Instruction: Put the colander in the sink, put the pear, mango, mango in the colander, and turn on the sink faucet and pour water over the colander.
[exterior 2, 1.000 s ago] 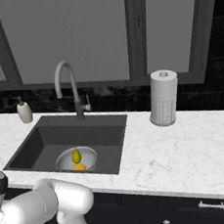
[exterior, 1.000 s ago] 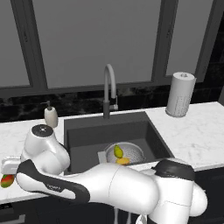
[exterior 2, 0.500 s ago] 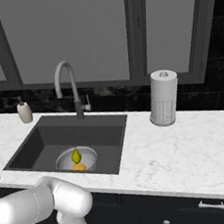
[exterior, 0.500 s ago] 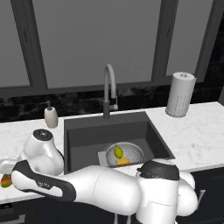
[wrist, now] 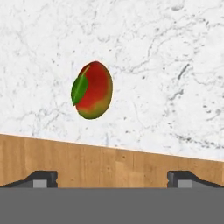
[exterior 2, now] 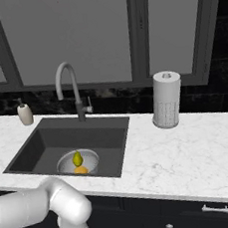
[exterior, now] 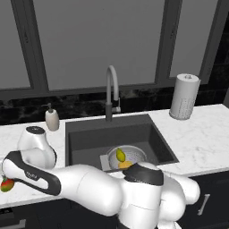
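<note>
Now I have my hand (wrist: 112, 177) with its fingers spread wide above the red-and-green mango (wrist: 92, 90), which lies ahead on the worktop (wrist: 175, 65); it looks smooth and roll-prone, so I'd pinch across its narrow middle.

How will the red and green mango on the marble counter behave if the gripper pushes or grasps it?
The red-green mango is oval and smooth, so a nudge would probably roll it. Its curved sides may slip between the fingertips. It looks firm enough to keep its shape. The marble counter is flat.

Paper towel roll (exterior: 184, 97) and soap bottle (exterior: 52, 119) on marble counter (exterior 2: 190, 147).
</note>
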